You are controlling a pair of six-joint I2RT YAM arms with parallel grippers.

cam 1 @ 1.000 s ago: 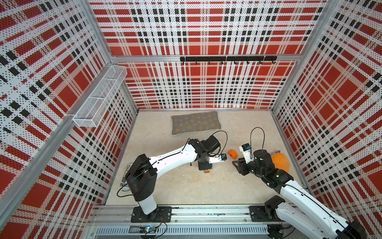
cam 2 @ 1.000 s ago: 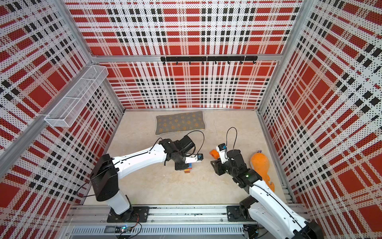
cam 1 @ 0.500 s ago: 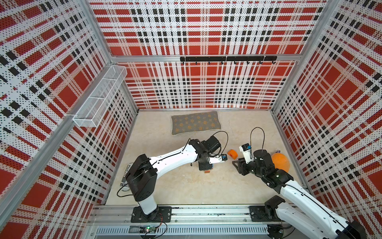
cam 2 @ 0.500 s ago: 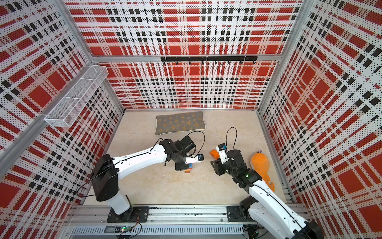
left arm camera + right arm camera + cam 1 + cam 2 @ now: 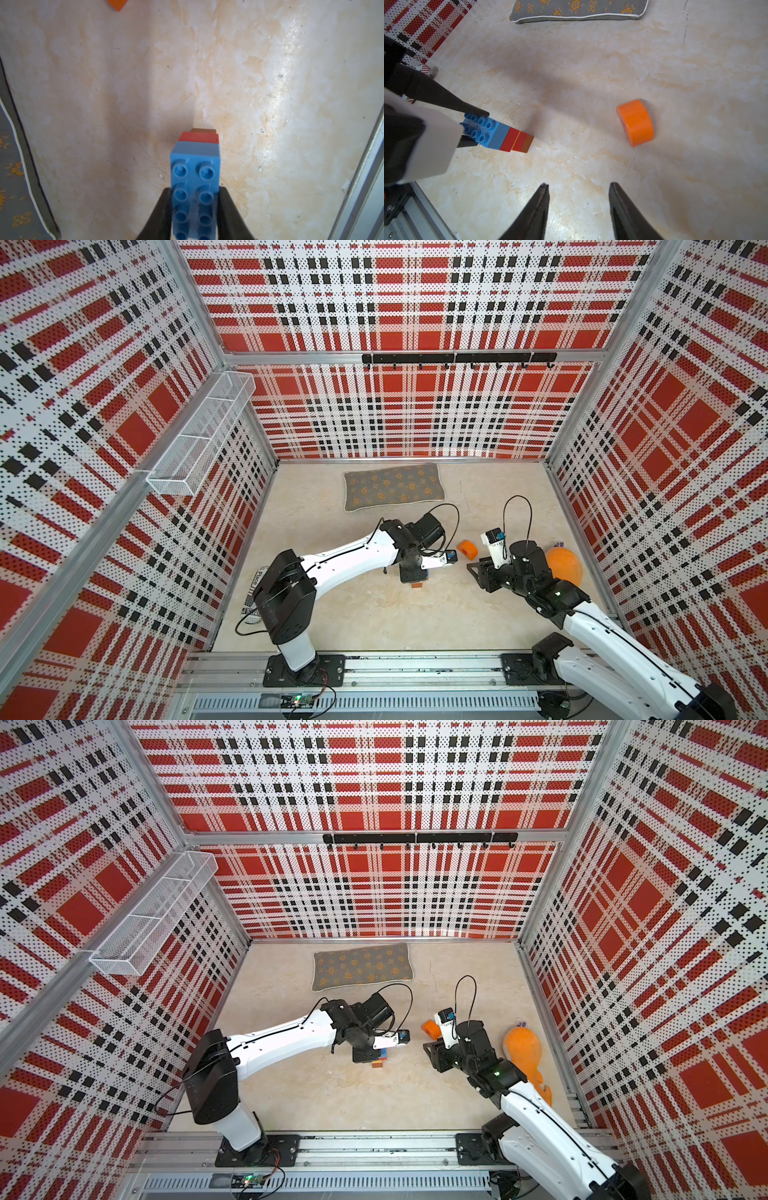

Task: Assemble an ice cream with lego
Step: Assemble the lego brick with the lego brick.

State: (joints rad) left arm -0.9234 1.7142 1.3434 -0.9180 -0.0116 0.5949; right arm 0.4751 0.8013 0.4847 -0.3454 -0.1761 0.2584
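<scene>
Left gripper: jaws clamped on the long sides of the blue brick, studs up, top of the part-built ice cream. Below the blue run a red layer and a narrow stem ending in brown. The brown end sits at or just above the table; contact cannot be confirmed. Right gripper: jaws apart, empty, hovering low over bare table. The orange dome lies loose between the two arms, well apart from the stack. Judged handling: light, rigid plastic with slick faces. The stud joints hold by friction alone, so the thin stem likely gives first under a sideways push (the wide blue brick looks the sounder hold). The dome is best pinched across its two flat faces, since the curve would probably slip out. Surface: hard, smooth, pale marbled, faintly scratched and level, so bricks should slide rather than catch. Beyond the right arm rests a big plain orange object. Farther back is a grey flowered cushion. Enclosing all are red plaid perforated walls, with a wire basket and a hook rail.
</scene>
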